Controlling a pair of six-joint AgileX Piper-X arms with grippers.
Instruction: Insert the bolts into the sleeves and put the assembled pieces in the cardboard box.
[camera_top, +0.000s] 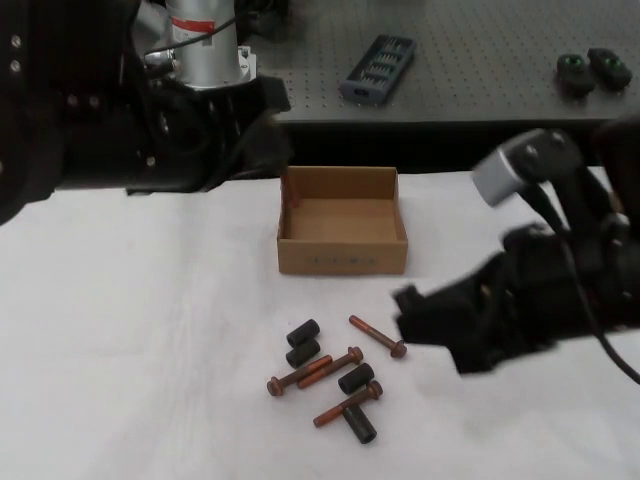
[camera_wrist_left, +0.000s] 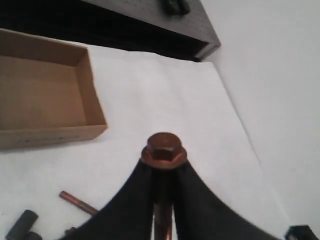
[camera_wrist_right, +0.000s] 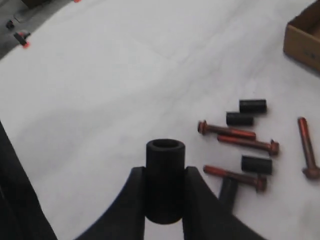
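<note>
At the left gripper (camera_wrist_left: 163, 172), the fingers are pinched almost shut on the shank of a bolt (camera_wrist_left: 164, 149), with the hex head poking out just past the tips. That's one bolt secured.

Across to the middle, the cardboard box (camera_top: 342, 262) sits on the white cloth (camera_top: 150, 330). Nothing shows inside it, so no assembled piece is home yet. Just in front of the box is the pile: four loose bolts (camera_top: 378, 337) and four loose sleeves (camera_top: 303, 332). They lie close together, some touching, and none looks mated as far as I can see.

Right of the pile, an arm (camera_top: 500, 310) in a black cover sits low over the cloth. The right gripper (camera_wrist_right: 165, 172) has its fingers closed on either side of a sleeve (camera_wrist_right: 165, 160), open bore showing at the free end, with the pile lying on the cloth beyond it.

My read is that this is the very start. The first bolt and first sleeve are each in hand but not yet joined. Left to do: slide that bolt in, drop the pair in the box, then four more pairs.
</note>
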